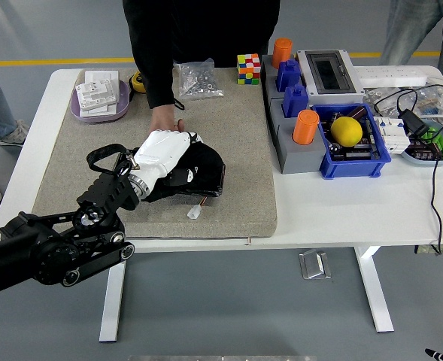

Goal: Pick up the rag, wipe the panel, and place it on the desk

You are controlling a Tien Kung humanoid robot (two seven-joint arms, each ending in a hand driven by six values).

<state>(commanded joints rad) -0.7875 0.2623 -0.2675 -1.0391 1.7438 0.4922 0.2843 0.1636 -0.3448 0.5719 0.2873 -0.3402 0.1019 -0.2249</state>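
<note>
Head view: left hand (pixel 159 154) lies palm-down on the black rag (pixel 198 169), fingers curled over its left part, apparently gripping. Rag sits mid-mat (pixel 236 143), its bulk trailing right of the hand. A person's hand (pixel 165 118) just beyond. Right arm unseen.

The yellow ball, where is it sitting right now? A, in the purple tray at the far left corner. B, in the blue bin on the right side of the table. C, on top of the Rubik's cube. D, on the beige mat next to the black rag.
B: the yellow ball lies inside the blue bin, to the right of the beige mat and away from the black rag.
</note>
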